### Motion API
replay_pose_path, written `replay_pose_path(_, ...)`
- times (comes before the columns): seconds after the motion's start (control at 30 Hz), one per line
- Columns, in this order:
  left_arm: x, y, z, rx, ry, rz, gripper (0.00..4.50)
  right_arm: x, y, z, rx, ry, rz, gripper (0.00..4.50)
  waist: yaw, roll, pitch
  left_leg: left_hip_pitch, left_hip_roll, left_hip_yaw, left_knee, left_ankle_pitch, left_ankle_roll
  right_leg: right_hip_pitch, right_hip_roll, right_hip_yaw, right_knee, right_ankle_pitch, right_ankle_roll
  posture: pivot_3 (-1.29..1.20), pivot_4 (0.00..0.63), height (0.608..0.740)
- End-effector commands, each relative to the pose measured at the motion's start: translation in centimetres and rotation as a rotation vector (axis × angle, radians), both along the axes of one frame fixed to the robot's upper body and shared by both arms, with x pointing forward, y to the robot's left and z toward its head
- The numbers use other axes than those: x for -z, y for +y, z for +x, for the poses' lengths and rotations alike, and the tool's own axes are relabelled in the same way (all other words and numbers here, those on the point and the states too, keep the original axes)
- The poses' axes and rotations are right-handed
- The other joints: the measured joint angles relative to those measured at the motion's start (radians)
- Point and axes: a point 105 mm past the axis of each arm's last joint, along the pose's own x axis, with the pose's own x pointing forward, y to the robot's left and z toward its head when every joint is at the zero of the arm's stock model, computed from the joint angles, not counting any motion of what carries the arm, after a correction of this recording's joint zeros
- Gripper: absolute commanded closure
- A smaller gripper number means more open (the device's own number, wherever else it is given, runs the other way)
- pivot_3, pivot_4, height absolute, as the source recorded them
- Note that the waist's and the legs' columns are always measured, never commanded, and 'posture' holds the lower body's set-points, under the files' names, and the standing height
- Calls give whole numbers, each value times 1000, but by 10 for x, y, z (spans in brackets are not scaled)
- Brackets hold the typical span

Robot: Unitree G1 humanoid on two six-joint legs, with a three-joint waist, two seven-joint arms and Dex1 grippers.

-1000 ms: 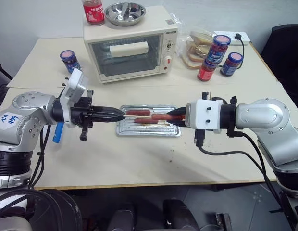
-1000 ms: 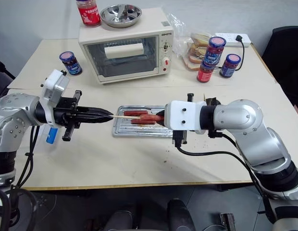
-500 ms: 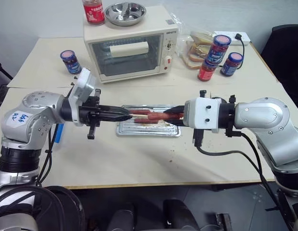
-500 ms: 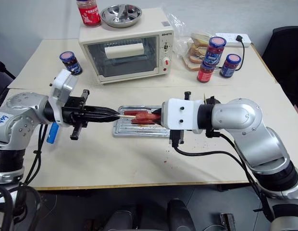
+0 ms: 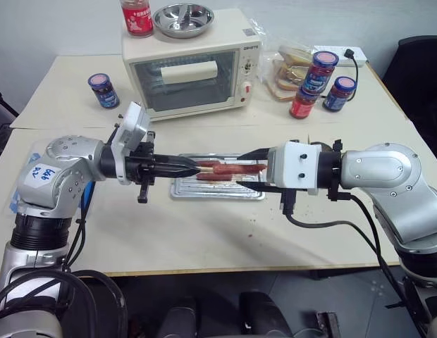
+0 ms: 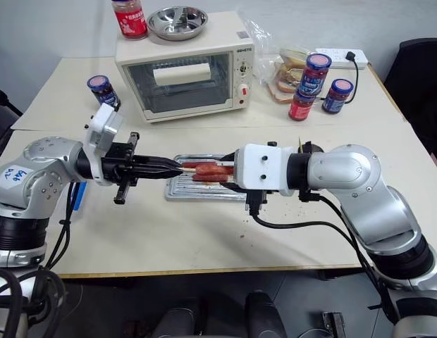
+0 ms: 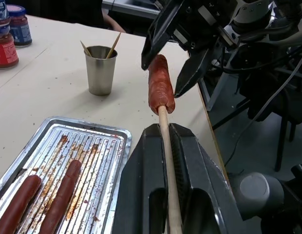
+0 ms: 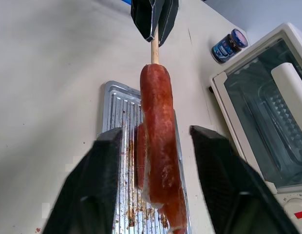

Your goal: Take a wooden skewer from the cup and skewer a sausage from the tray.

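2 grippers meet over the tray [image 5: 182, 191], which serves as the landmark. The left gripper [image 5: 193, 165] reaches in from the tray's left end with its black fingers pressed together on the wooden skewer [image 7: 166, 161], which runs out past the fingertips, level above the tray.

1 sausage [image 7: 160, 84] sits threaded on the far end of that skewer, hanging in the air above the tray rather than lying in it. The right gripper [image 8: 153, 161] comes in from the tray's right end, its 2 fingers [image 8: 87, 190] spread apart on either side of the skewered sausage, with a visible gap between each finger and the meat, so it is not gripping it.

2 more sausages [image 7: 41, 202] lie side by side on the tray's ridged, stained bottom, below the skewer.

Beyond the tray's right end stands the cup [image 7: 101, 69] on the table [image 5: 204, 232], with a few skewers poking out, just behind the right gripper.
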Motion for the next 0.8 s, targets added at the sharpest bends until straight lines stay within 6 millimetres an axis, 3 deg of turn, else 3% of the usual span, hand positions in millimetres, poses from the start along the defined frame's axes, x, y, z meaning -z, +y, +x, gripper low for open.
replay_pose_path(0.03, -11, 13, -6, -79, -67, -19, 4500, -21, -5, 2, 26, -47, 46, 1606, -1, 0, 0, 0, 0, 0, 0, 0, 0, 0, 0, 0, 0, 0, 0, 0, 150, 740)
replay_pose_path(0.23, -11, 34, -18, -307, -114, -85, 4500, -30, -6, 7, 45, 43, 151, 1606, 2, 0, 0, 0, 0, 0, 0, 0, 0, 0, 0, 0, 0, 0, 0, 0, 150, 740)
replay_pose_path(0.37, -8, 58, -31, -544, -146, -140, 4500, -31, -4, 8, 28, 162, 227, 1606, -1, 0, 0, 0, 0, 0, 0, 0, 0, 0, -1, 1, 0, 0, 0, 0, 150, 740)
replay_pose_path(0.47, 0, 79, -40, -722, -161, -144, 4500, -33, 0, 11, 18, 244, 278, 1163, 0, 0, 0, 0, 1, 0, -1, 0, 0, 0, 0, 1, -1, 0, 0, 0, 150, 740)
replay_pose_path(0.57, 9, 106, -47, -925, -193, -126, 4500, -36, 8, 11, -14, 282, 290, 351, 2, 0, 0, 1, 1, 0, -1, 0, 0, 1, 0, 0, -1, 0, 0, 0, 150, 740)
replay_pose_path(0.63, 14, 124, -53, -1060, -226, -119, 4500, -38, 13, 9, -43, 312, 298, 38, 2, 0, 0, 1, 0, 0, -1, 0, 0, 1, -1, 0, -1, 0, 0, 0, 150, 740)
replay_pose_path(0.8, 20, 163, -70, -1309, -225, -234, 4500, -38, 21, 9, -73, 336, 298, 38, 3, -1, 0, 1, 0, 0, -1, 0, 0, 1, -1, 0, -2, 0, 0, 0, 150, 740)
